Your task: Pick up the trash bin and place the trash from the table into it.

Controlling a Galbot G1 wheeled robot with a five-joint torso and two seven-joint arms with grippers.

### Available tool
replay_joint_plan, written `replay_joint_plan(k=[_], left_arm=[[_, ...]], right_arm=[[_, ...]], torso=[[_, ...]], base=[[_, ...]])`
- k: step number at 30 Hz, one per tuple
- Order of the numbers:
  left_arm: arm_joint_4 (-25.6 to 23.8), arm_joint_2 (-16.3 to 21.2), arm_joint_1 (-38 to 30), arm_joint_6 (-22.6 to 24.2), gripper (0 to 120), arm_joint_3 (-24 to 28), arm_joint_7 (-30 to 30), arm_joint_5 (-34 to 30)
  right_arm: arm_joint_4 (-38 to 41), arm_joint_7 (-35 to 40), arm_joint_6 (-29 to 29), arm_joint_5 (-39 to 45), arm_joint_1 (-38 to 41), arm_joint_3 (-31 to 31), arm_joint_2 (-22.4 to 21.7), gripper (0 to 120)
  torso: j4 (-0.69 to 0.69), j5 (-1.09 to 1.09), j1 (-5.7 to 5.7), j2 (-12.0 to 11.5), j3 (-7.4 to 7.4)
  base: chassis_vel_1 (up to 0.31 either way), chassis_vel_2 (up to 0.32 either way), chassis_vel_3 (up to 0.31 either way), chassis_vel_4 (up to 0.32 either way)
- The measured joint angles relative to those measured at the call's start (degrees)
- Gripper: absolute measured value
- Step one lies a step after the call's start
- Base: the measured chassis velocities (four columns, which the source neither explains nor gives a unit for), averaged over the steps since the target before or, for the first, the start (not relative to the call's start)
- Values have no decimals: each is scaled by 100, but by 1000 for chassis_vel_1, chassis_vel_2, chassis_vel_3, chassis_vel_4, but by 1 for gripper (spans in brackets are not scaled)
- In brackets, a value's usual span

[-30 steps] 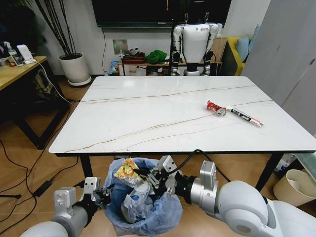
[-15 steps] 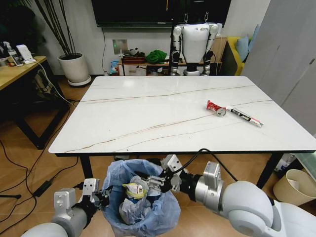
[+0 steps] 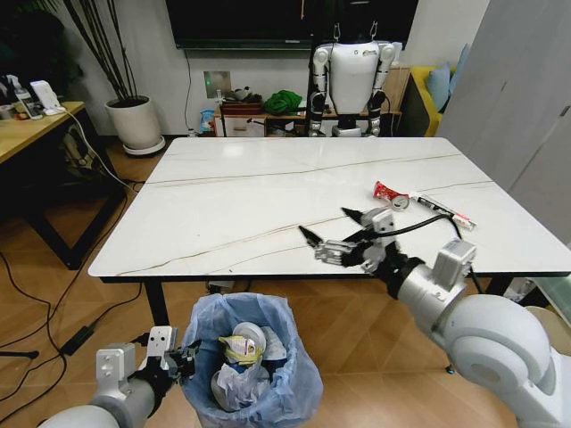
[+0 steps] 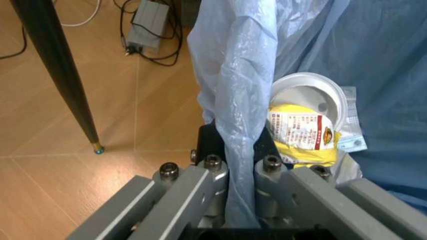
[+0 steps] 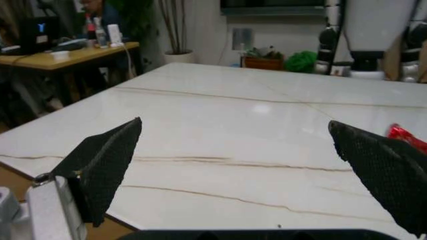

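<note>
Since dropping the yellow wrapper [image 3: 235, 346] into the trash bin [image 3: 294, 385], my right gripper [image 3: 335, 231] has risen, spread wide, over the table [image 3: 223, 192]. Left gripper [image 4: 237, 172] pinches the bin's liner. Next, approach the red can [image 3: 390, 194] low and squarely.

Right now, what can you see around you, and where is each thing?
table: one, white marble-look, in front
crushed can: one, red, table's right side
stick wrapper: one, thin, dark and white, beside the can
trash bin: one, light-blue bag liner, on the floor before the table, holding litter
snack wrapper: one, yellow, inside the bin
plant pot: one, white, far left
cream bin: one, floor at right
left gripper: jaws shut on the bin's bag edge
right gripper: jaws open, empty, over the table's near edge
</note>
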Motion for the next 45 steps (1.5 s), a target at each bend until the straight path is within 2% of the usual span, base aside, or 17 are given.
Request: replay_joint_plan(k=[1,2,6,13,29,45], left_arm=[[0,-1,6,0,0,0,1,0],[0,-12,36,0,0,-2,7,4],[0,-25,72,0,0,-7,9,22],[0,14,128,0,0,-37,15,28],[0,62,174,0,0,-71,21,20],[0,82,128,0,0,-58,29,-8]], right_arm=[[14,-6,-1,-53,-81,46,42,100],[72,-8,-41,-325,-410,237,282,100],[4,0,-69,-682,-558,537,628,100],[-206,-32,-70,-918,-576,1073,936,100],[-194,-52,-67,-861,-590,1193,1067,100],[-219,-69,-67,-798,-601,1213,1074,100]], torso=[[-1,0,0,0,0],[-1,0,0,0,0],[1,-1,0,0,-1],[1,0,0,0,0],[2,-2,0,0,0],[1,-1,0,1,0]], base=[[0,0,0,0],[0,0,0,0],[0,0,0,0],[0,0,0,0],[0,0,0,0],[-67,-73,64,66]])
